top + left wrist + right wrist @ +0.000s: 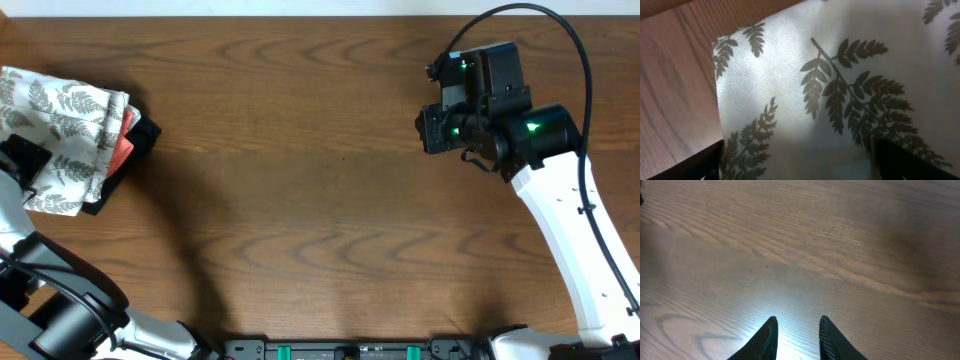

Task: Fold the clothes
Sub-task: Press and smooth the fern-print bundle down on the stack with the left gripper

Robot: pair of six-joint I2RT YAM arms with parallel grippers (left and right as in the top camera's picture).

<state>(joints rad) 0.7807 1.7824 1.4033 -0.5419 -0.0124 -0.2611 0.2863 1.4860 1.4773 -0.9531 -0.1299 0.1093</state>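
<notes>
The clothes [62,125], a white dress with grey-green fern print, lie folded in a bundle at the table's far left. In the left wrist view the dress [840,90] fills almost the whole picture. My left gripper [28,162] hovers at the bundle's left side. Its jaws stand wide open, and its dark fingers [695,165] show only in the bottom corners, with the fabric beneath them. My right gripper [428,130] hangs over bare wood at the far right, and its fingertips [769,330] are apart with nothing between them.
A coral-pink garment [122,150] and a black garment [145,135] peek out from under the dress on its right. The wooden table [320,200] stretches between the two arms. A black rail [350,350] runs along the front edge.
</notes>
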